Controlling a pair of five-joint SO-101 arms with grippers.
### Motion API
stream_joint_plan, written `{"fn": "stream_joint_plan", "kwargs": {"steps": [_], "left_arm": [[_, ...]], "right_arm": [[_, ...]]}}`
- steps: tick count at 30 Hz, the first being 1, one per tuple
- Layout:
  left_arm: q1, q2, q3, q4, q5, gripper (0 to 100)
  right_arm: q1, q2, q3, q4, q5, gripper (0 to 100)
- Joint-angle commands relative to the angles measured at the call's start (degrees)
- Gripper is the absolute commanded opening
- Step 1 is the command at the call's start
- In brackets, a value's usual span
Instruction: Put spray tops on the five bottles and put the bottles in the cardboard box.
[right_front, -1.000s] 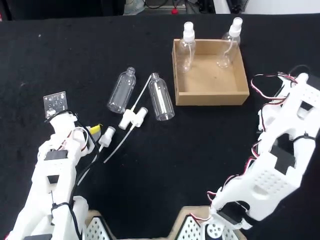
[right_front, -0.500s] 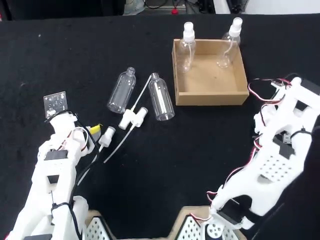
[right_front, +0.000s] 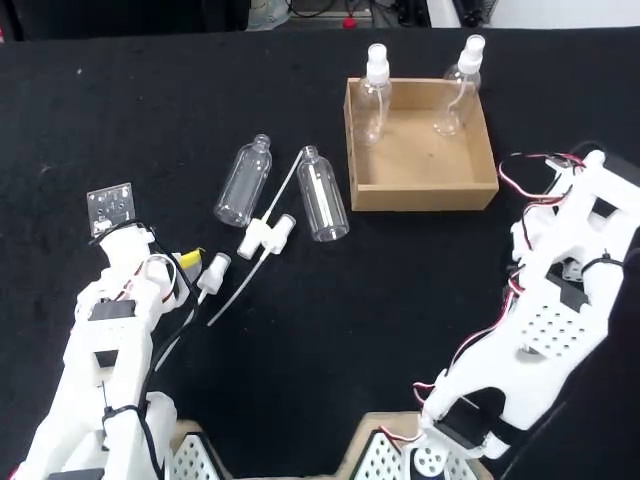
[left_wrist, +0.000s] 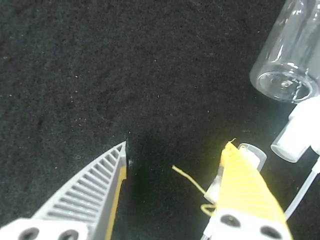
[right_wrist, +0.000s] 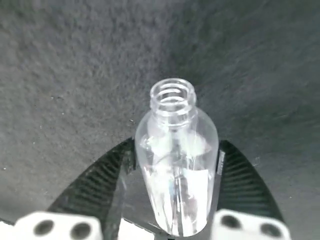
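My right gripper (right_wrist: 176, 150) is shut on a clear bottle (right_wrist: 176, 170) with an open neck, held over the black table; the right arm (right_front: 560, 290) stands right of the cardboard box (right_front: 421, 190). Two bottles with spray tops (right_front: 375, 92) (right_front: 460, 85) stand at the box's back wall. Two uncapped bottles (right_front: 244, 180) (right_front: 322, 192) lie left of the box. Two spray tops (right_front: 267, 236) lie below them. A third spray top (right_front: 213, 272) (left_wrist: 250, 152) lies just beside the yellow finger (left_wrist: 245, 185) of my open left gripper (left_wrist: 175, 146) (right_front: 175, 265).
The spray tops' long thin dip tubes (right_front: 240, 280) stretch across the black tablecloth (right_front: 380, 300). A small square camera board sits on the far end of the left arm. Open cloth lies between the two arms and in front of the box.
The right arm has come down a little and its gripper has closed on the bottle. The left arm and the loose bottles and tops have kept still.
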Motion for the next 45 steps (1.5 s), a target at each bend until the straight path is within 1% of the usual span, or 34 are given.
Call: {"fn": "stream_joint_plan", "kwargs": {"steps": [1, 5, 8, 11, 13, 15, 18, 21, 23, 26, 28, 30, 36, 40, 42, 45], "left_arm": [[-0.5, -1.2, -0.8, -1.1, -0.5, 29], [-0.5, -1.2, -0.8, -1.1, -0.5, 29], [-0.5, -1.2, -0.9, -1.1, -0.5, 29], [-0.5, -1.2, -0.9, -1.1, -0.5, 29], [-0.5, -1.2, -0.8, -1.1, -0.5, 29], [-0.5, -1.2, -0.8, -1.1, -0.5, 29], [-0.5, -1.2, -0.8, -1.1, -0.5, 29], [-0.5, -1.2, -0.8, -1.1, -0.5, 29], [-0.5, -1.2, -0.8, -1.1, -0.5, 29], [-0.5, -1.2, -0.8, -1.1, -0.5, 29], [-0.5, -1.2, -0.7, -1.1, -0.5, 29], [-0.5, -1.2, -0.7, -1.1, -0.5, 29], [-0.5, -1.2, -0.7, -1.1, -0.5, 29], [-0.5, -1.2, -0.7, -1.1, -0.5, 29], [-0.5, -1.2, -0.7, -1.1, -0.5, 29], [-0.5, -1.2, -0.7, -1.1, -0.5, 29]], "right_arm": [[1.1, -3.4, -3.5, 2.0, 0.2, 20.8], [1.6, -10.4, -2.9, 2.0, 3.8, 20.8], [1.6, -17.1, 0.0, 1.9, 6.5, 20.8], [1.1, -22.3, 4.3, 1.5, 7.4, 20.8], [1.2, -24.9, 6.0, -0.7, 7.5, 20.8], [1.6, -27.1, 6.6, -2.9, 7.5, 20.9], [2.3, -29.8, 8.5, -3.4, 8.9, 20.9], [2.3, -31.9, 12.5, -4.4, 11.0, 21.1], [2.4, -32.4, 16.0, -7.6, 11.8, 21.1], [2.8, -32.0, 22.0, -15.9, 11.3, 20.8], [3.0, -31.3, 24.7, -18.7, 11.3, 20.8], [3.2, -30.4, 25.6, -18.5, 10.5, 20.8], [3.9, -24.6, 25.0, -17.8, 3.4, 21.3], [4.0, -18.9, 22.3, -15.4, 1.9, 21.4], [4.0, -16.3, 19.6, -12.9, 2.0, 24.1], [4.0, -13.3, 14.2, -7.8, 2.5, 31.7]]}}
